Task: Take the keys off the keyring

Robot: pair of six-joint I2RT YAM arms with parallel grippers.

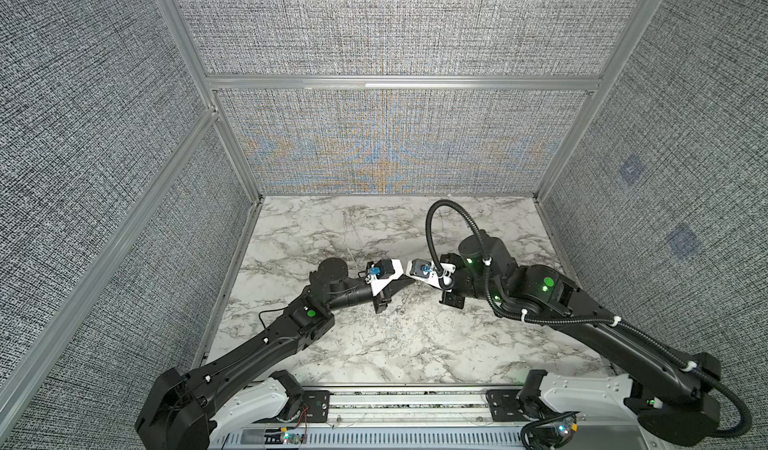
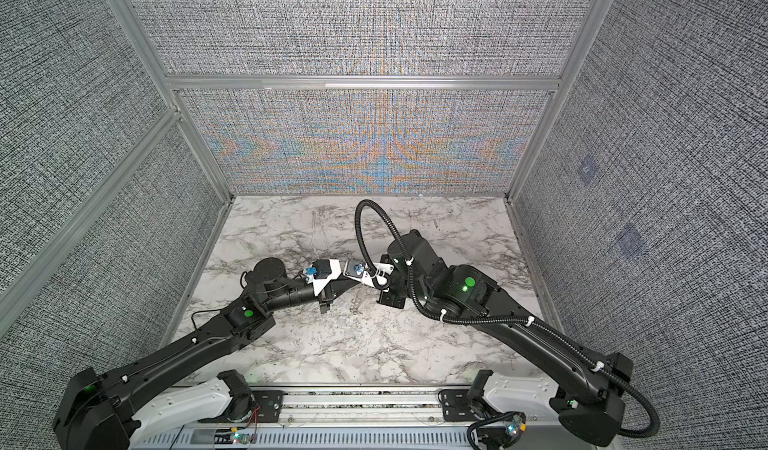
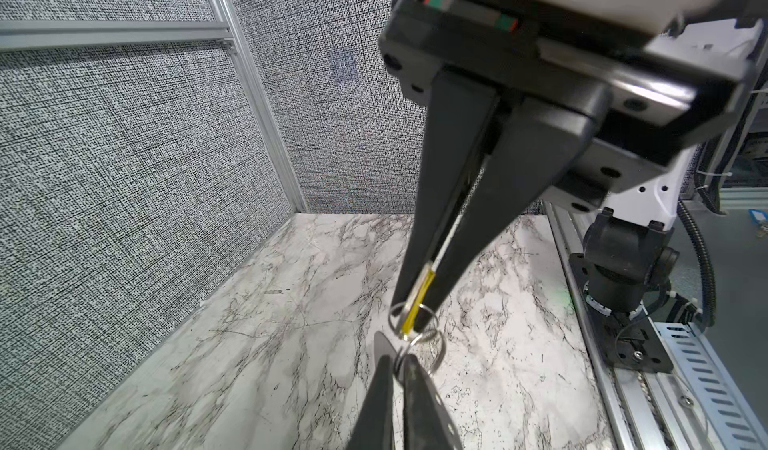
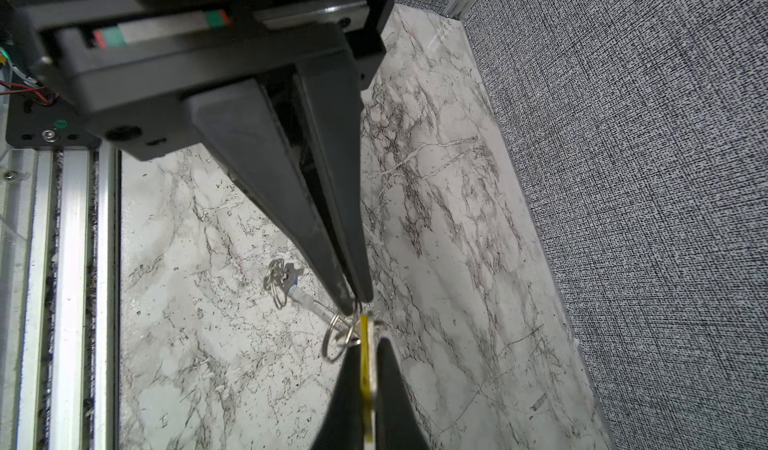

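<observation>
Both grippers meet above the middle of the marble table (image 1: 374,344). My right gripper (image 4: 368,344) is shut on the yellow key (image 4: 365,369), which stands edge-on between its fingers. Small wire rings (image 4: 336,340) hang from that key. My left gripper (image 3: 398,358) is shut where those rings (image 3: 430,338) join the keyring (image 3: 436,402). The keyring is a flat dark-grey piece with small holes along one edge, mostly hidden behind the left fingers (image 3: 415,390). The blue key (image 4: 291,279) lies on the marble below with its own wire rings. In both top views the wrist cameras hide the keys.
Grey fabric walls (image 1: 386,145) with aluminium posts close in the table on three sides. An aluminium rail (image 4: 70,261) runs along the front edge, carrying both arm bases (image 3: 623,269). The right arm's black cable loop (image 1: 436,228) arches over the table behind the grippers.
</observation>
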